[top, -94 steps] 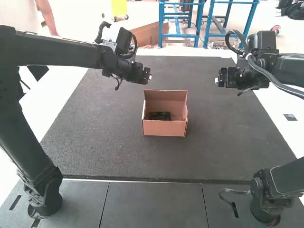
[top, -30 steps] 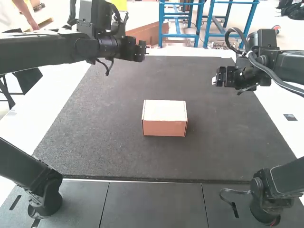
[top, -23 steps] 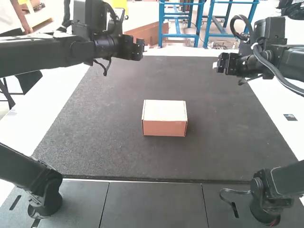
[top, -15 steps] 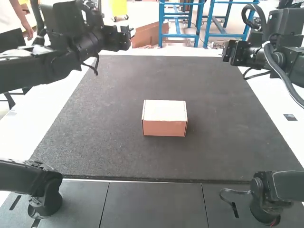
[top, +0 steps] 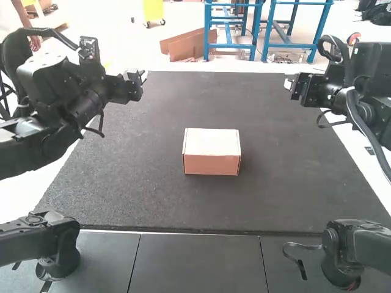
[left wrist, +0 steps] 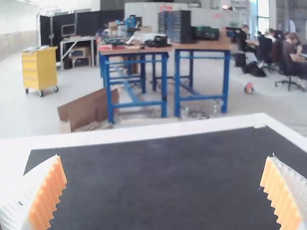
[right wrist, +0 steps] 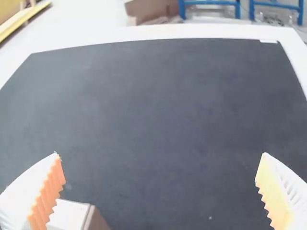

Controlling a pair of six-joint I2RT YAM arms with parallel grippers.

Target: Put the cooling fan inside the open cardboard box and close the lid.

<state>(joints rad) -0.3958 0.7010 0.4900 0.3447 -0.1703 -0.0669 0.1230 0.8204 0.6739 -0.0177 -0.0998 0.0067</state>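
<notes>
The cardboard box [top: 212, 151] sits in the middle of the black mat [top: 287, 177] with its lid shut flat; whatever is inside is hidden. My left gripper [top: 135, 78] hangs over the mat's far left part, well away from the box, open and holding nothing. Its white ribbed fingers [left wrist: 45, 199] with orange pads stand wide apart over bare mat in the left wrist view. My right gripper [top: 294, 87] is over the far right of the mat, also open and holding nothing. A corner of the box [right wrist: 72, 218] shows beside one of its fingers [right wrist: 43, 191] in the right wrist view.
White table surface borders the mat on the left, right and far side. A small dark label [top: 373, 150] lies on the white strip at the right. The two arm bases [top: 52, 250] [top: 351, 256] stand at the front corners.
The box lid, open with the fan visible inside three seconds ago, now lies shut. Both arms have drawn back from the box, the left swinging out to the left, the right to the right.
</notes>
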